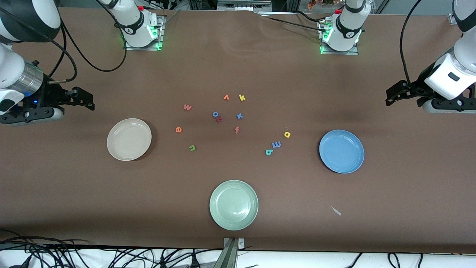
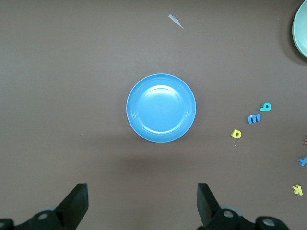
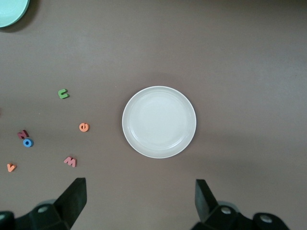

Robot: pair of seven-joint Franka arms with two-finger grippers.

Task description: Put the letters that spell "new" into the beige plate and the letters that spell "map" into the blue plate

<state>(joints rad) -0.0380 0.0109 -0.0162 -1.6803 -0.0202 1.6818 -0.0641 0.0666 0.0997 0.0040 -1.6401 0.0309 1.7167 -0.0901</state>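
Observation:
The empty beige plate [image 1: 129, 139] [image 3: 159, 121] lies toward the right arm's end. Beside it are the pink w [image 1: 187, 107] [image 3: 70, 161], orange e [image 1: 178, 129] [image 3: 84, 127] and green n [image 1: 192, 147] [image 3: 63, 93]. The empty blue plate [image 1: 341, 151] [image 2: 161, 108] lies toward the left arm's end, with the blue m [image 1: 276, 144] [image 2: 254, 118], yellow a [image 1: 287, 134] [image 2: 236, 133] and teal p [image 1: 269, 152] [image 2: 265, 106] beside it. My right gripper [image 1: 84, 99] [image 3: 140, 199] hangs open over bare table near the beige plate. My left gripper [image 1: 391, 96] [image 2: 142, 201] hangs open near the blue plate. Both hold nothing.
A pale green plate [image 1: 233, 204] sits nearest the front camera. Mid-table lie other letters: orange v [image 1: 226, 97], yellow k [image 1: 242, 98], blue o [image 1: 215, 114], red r [image 1: 219, 119], blue x [image 1: 239, 115], orange-red f [image 1: 237, 130]. A small pale scrap [image 1: 336, 211] lies near the blue plate.

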